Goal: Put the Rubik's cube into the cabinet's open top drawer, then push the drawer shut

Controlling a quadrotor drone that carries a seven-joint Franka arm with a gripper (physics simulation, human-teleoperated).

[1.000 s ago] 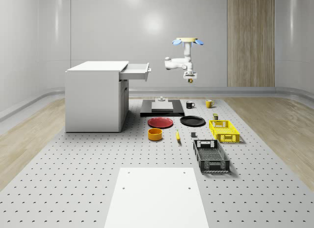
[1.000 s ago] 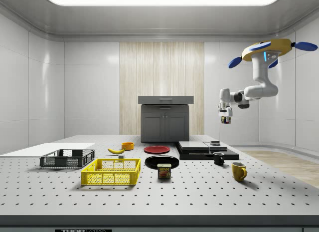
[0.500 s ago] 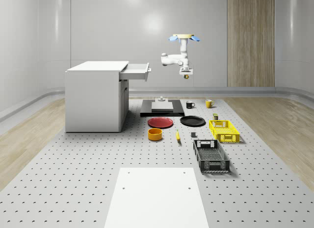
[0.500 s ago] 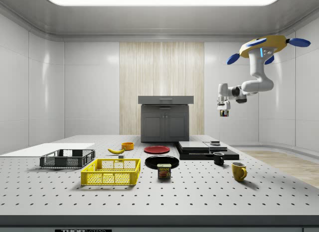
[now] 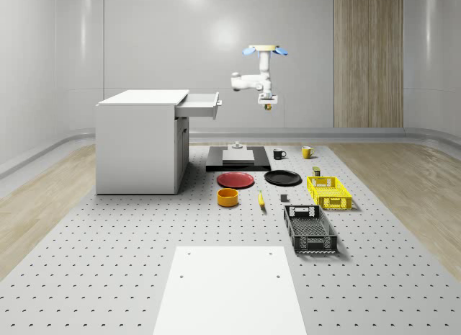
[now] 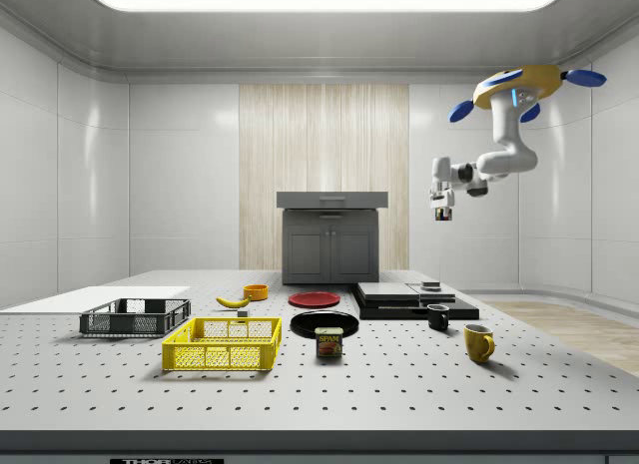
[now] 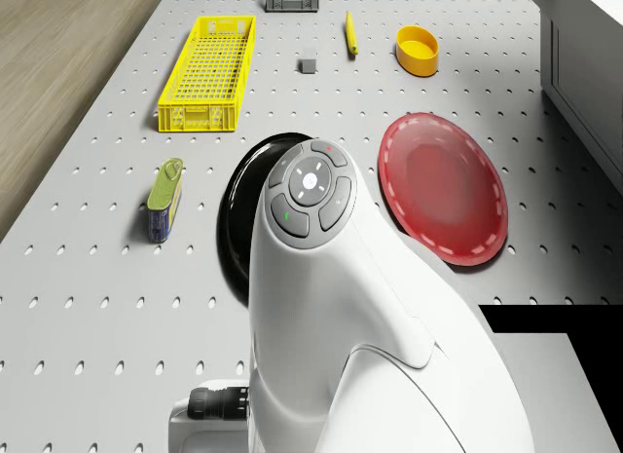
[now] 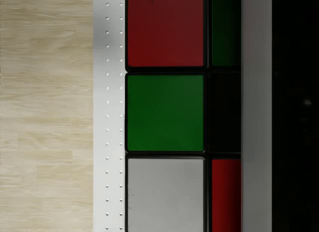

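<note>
The Rubik's cube [image 8: 165,112] sits clamped between my fingers, its red, green and white tiles pressed close against my wrist camera. My gripper [image 5: 266,104] hangs high in the air with the cube at its tip, well off from the open top drawer [image 5: 201,104], which juts from the cabinet [image 5: 140,140] at about my gripper's height. My drone [image 6: 519,88] hovers above and behind my gripper. Far below me lie the black plate [image 7: 237,229] and red plate [image 7: 443,188]; beyond them the yellow crate [image 7: 207,73] and the orange bowl [image 7: 417,50].
</note>
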